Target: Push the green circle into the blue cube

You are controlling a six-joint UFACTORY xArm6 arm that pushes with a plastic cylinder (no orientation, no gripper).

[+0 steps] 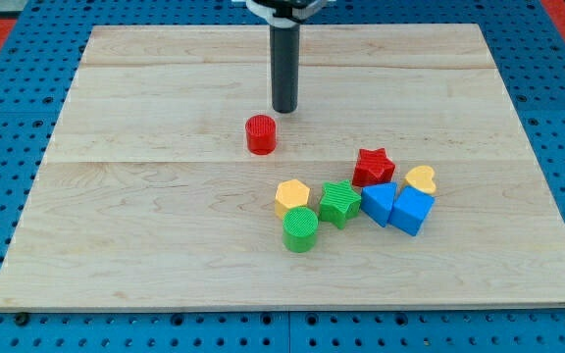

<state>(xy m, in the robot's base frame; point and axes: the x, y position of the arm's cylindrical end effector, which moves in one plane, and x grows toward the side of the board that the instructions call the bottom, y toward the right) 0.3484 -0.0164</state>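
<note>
The green circle [300,229] is a short green cylinder low in the middle of the wooden board [145,196]. The blue cube [411,211] sits to its right, with a second blue block [380,203] touching the cube's left side. A green star-like block [339,203] lies between the green circle and the blue blocks. My tip [284,110] is well above the green circle, near the view's top, just up and right of a red cylinder [260,134]. It touches no block.
A yellow hexagon [291,196] touches the green circle's upper left. A red star [373,167] and a yellow heart [421,179] sit just above the blue blocks. Blue pegboard surrounds the board.
</note>
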